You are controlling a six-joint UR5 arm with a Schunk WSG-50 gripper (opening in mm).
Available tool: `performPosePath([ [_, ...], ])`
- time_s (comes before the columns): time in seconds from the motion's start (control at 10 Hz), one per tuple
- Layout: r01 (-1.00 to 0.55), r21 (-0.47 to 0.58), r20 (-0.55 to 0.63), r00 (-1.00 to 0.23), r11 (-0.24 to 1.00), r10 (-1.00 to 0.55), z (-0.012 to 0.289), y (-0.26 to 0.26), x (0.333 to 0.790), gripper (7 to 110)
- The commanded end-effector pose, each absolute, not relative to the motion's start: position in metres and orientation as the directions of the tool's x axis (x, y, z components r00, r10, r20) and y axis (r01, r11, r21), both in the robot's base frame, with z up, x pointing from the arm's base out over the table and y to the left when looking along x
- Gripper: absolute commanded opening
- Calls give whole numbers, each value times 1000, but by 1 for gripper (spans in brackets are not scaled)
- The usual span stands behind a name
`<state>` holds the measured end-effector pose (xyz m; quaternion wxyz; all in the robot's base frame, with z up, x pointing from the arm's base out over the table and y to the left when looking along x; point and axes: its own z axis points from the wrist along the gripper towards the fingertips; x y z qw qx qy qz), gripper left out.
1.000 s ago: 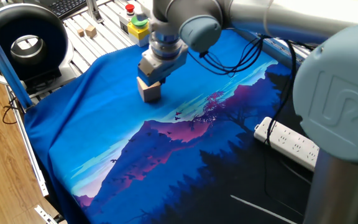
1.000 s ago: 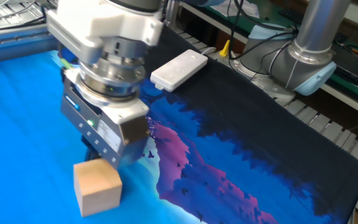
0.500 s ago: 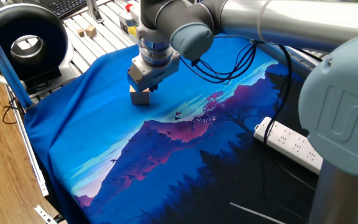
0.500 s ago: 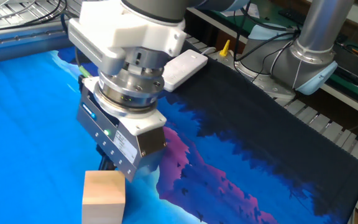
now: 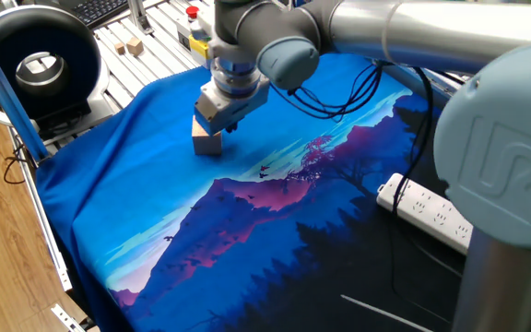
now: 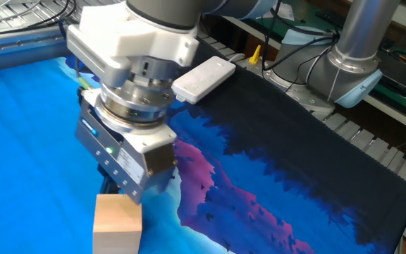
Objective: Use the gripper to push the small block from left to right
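Observation:
The small block (image 5: 207,141) is a pale wooden cube lying on the blue printed cloth (image 5: 155,212), near its far left part. The gripper (image 5: 218,127) stands upright just right of the block, its short dark fingers down at cloth level and touching or almost touching the block's right side. In the other fixed view the boxy grey head hangs just above and behind the block (image 6: 117,224), and the gripper (image 6: 111,186) shows its dark fingers close together, holding nothing. The fingertips are partly hidden by the head.
A white power strip (image 5: 431,214) lies at the cloth's right edge and shows in the other fixed view too (image 6: 203,77). Two tiny wooden blocks (image 5: 135,45) and a button box (image 5: 196,28) sit on the slatted table behind. A black ring-shaped device (image 5: 35,60) stands at the left. A second arm's base (image 6: 354,63) is nearby.
Over the last second the gripper slid left with the block against it, shifting the block left on the cloth. Since half a second ago the block has stayed put and the gripper has shifted slightly.

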<state>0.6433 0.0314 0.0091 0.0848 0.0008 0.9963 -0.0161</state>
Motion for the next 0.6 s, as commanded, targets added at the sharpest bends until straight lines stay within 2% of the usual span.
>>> performPosePath([
  [0.0, -39, -19, -173, -984, 999, -41, 10, 6, 643, 7],
  [0.5, -81, -73, -100, -991, 994, -88, 51, -21, 608, 7],
])
